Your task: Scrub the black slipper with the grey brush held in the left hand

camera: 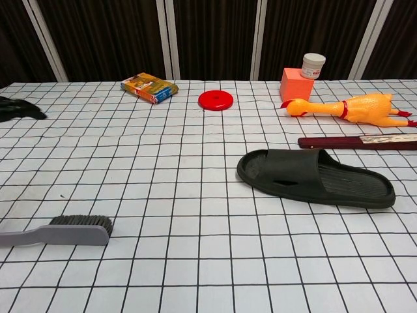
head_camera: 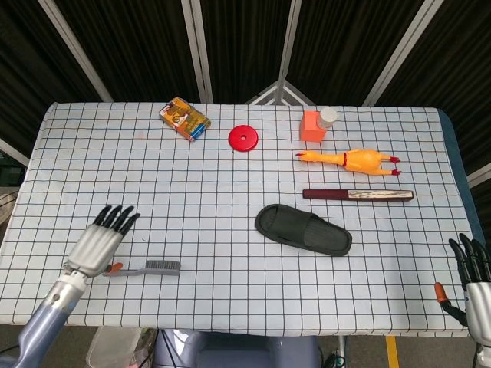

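Black slipper (head_camera: 303, 229) mid-table, grey brush (head_camera: 150, 267) near front edge.

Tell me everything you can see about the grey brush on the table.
The grey brush lies flat on the checked tablecloth near the front left edge. It has a long, plain grey handle, plastic by the look of it, and a head with short dark bristles standing up along its top. In the head view the head points toward the black slipper, well apart from it. The left hand is raised well above the handle end, fingers spread, not gripping it.
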{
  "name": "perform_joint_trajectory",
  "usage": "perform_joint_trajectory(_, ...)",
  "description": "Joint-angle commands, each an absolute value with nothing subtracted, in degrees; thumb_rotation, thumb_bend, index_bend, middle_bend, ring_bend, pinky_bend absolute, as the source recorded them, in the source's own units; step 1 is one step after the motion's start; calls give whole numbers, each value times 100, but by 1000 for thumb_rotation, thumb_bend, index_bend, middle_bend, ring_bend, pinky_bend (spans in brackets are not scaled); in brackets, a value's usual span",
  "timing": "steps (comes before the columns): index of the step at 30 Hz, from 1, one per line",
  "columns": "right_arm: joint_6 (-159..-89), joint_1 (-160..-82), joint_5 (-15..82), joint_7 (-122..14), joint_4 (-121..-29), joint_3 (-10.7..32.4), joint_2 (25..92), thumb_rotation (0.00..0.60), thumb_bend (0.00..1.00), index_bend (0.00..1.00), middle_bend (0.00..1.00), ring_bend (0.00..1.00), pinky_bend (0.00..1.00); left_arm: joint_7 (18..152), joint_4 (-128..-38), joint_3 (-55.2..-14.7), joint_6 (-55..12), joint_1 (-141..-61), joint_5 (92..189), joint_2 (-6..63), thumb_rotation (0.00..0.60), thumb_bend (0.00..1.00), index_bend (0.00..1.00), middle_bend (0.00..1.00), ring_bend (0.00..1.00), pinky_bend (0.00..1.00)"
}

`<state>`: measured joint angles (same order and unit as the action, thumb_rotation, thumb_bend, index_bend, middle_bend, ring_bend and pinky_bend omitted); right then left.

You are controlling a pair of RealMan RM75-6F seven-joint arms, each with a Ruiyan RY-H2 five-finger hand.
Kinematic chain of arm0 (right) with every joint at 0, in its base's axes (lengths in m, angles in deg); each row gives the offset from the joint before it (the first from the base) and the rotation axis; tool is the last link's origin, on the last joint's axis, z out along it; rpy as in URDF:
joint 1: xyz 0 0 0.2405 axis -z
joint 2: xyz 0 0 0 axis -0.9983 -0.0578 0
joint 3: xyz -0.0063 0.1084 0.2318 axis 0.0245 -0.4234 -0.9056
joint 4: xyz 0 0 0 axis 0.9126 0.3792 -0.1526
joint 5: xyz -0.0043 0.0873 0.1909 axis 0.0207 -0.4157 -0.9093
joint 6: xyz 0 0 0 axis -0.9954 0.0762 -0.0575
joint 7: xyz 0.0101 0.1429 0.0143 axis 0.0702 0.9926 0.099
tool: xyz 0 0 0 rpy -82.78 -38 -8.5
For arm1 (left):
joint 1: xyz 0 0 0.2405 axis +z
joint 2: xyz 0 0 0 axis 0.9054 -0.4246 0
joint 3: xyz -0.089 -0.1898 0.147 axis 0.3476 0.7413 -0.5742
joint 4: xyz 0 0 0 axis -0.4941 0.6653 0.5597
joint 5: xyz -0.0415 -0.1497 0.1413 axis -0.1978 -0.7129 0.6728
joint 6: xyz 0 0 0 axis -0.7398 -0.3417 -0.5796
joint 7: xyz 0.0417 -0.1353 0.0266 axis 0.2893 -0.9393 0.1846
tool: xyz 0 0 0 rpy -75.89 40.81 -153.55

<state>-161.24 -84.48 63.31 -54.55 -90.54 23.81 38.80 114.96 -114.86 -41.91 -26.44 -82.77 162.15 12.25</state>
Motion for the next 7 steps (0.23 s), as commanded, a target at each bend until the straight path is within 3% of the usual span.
perform_joint_trajectory(1,-15925,-8379,6433,-5540,-9052,2585,3753,600,414,0,0,0,0,9922,-9791,-4882,-4456,-6878,18183,1557,600,0,0,0,0,0)
perform_joint_trajectory(7,-15513,-8430,6307,-5705,-9279,2657,3584,600,414,0,0,0,0,9409,-9110,-4826,-4969,-6947,18652,1867,600,0,0,0,0,0)
